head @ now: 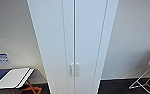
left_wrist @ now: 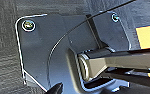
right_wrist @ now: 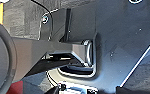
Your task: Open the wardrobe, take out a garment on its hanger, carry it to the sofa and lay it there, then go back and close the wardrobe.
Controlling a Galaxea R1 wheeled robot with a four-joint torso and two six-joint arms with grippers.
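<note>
1. Wardrobe stands dead ahead in the head view, tall, narrow and white, both flat doors shut and meeting at a thin centre seam.
2. Left gripper: the left wrist view looks down over the robot's own dark plate and jointed bar onto dark grey carpet; its pincer is wide open and not holding anything.
3. Right gripper: the right wrist view gives the same sort of look, dark plate and bar over the dark floor; its pincer is likewise wide open.
4. Handles: a pair of small white vertical ones sits low on the doors, one either side of the seam, close together.
5. Left of the wardrobe, a small table with orange legs carries a white board-like sheet; a blue-printed label hangs on the wall above it, its writing perhaps text but too blurred to read.
6. Right of the wardrobe, a white wire-legged chair stands on the dark floor against the pale wall.
</note>
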